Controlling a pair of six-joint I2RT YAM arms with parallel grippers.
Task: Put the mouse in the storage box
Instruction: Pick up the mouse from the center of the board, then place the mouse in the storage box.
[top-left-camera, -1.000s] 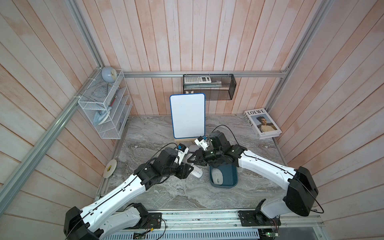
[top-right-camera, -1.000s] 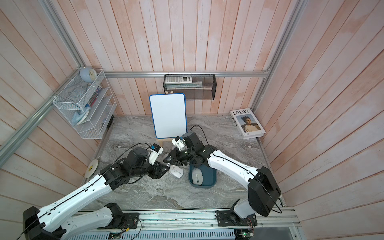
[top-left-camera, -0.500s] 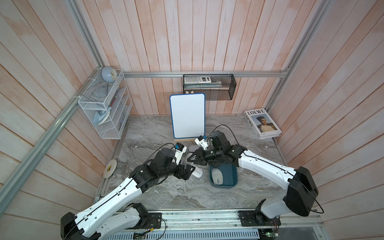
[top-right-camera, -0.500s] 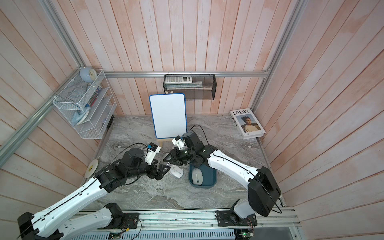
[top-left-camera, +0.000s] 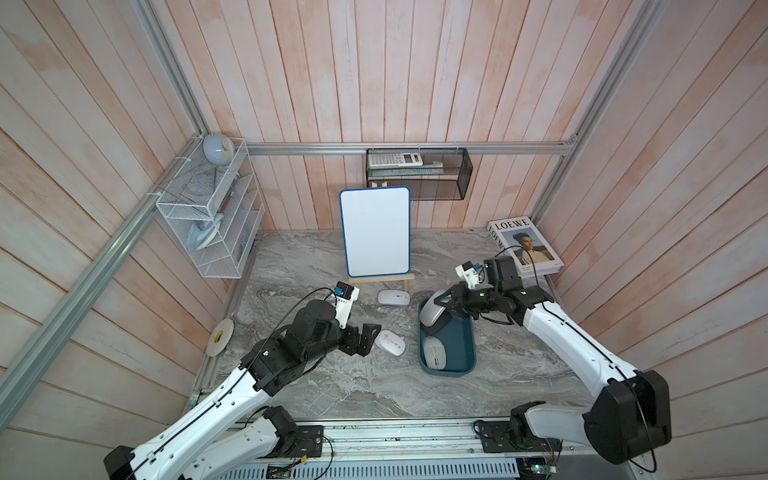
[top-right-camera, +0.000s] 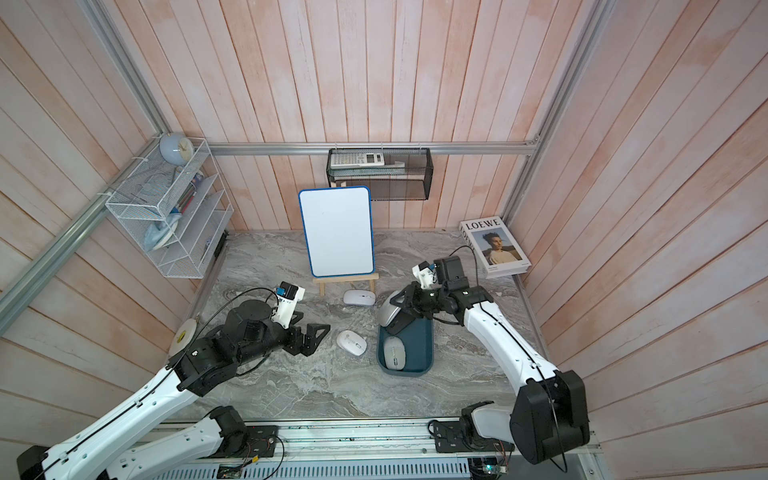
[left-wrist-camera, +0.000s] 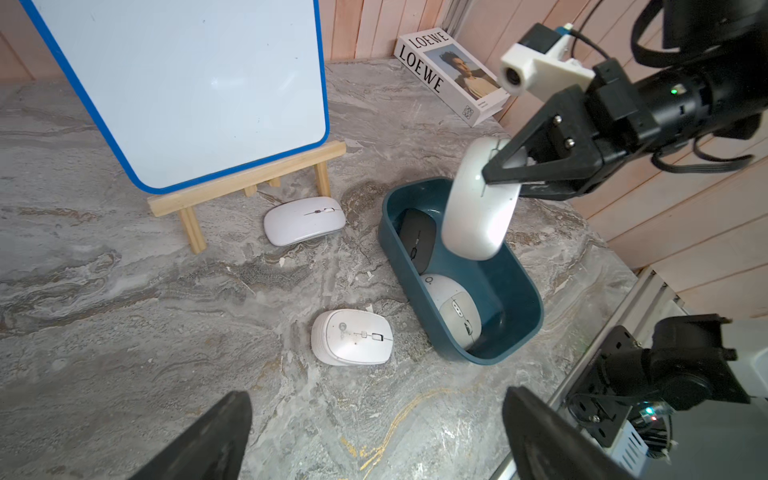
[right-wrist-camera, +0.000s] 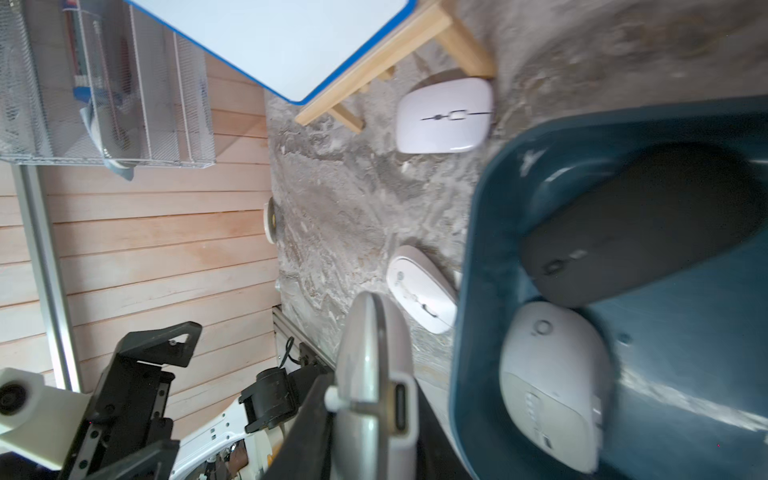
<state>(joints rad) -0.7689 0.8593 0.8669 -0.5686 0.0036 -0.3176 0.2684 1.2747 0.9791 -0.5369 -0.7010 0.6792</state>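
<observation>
As right fingers (left-wrist-camera: 536, 164) clamp it, mouse (left-wrist-camera: 478, 216) overhangs box (left-wrist-camera: 478, 356).

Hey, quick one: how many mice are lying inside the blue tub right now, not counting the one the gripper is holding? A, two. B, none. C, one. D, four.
A: the left wrist view shows a black mouse and a pale grey mouse lying in the storage box.

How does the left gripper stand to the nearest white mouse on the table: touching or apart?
Apart. The left wrist view shows bare table between the mouse and the open fingers of the left gripper.
</observation>
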